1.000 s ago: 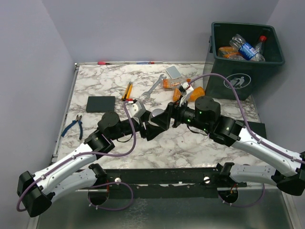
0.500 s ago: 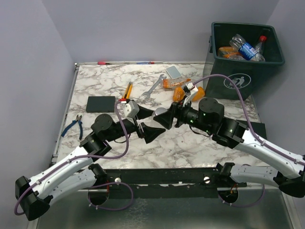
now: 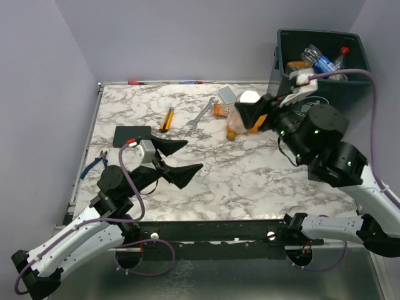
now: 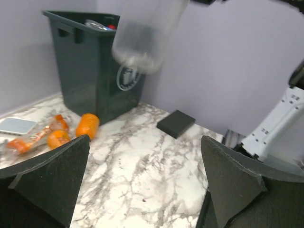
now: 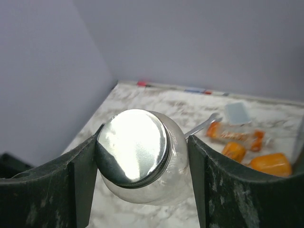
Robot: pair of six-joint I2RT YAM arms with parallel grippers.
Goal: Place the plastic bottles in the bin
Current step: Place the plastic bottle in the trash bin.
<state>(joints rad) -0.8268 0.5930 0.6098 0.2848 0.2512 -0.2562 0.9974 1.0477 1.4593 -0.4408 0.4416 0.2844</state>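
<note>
Upper right, several bottles (image 3: 322, 62) already lie in the bin (image 3: 282, 56). The right gripper (image 5: 142, 147) pinches a clear bottle (image 4: 142, 38), orange bottles (image 3: 222, 109) remain on the table (image 3: 156, 106), and the left gripper (image 3: 192, 156) is spread, empty.

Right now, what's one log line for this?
right tool: shut on clear bottle, midair | left tool: open, empty | bottle: not yet in bin

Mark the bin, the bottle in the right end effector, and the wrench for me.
bin (image 4: 80, 66): left wrist view, on its dark side wall.
clear bottle (image 5: 133, 145): right wrist view, on its shiny round end.
silver wrench (image 3: 201, 114): top external view, on the middle of its shaft.
</note>
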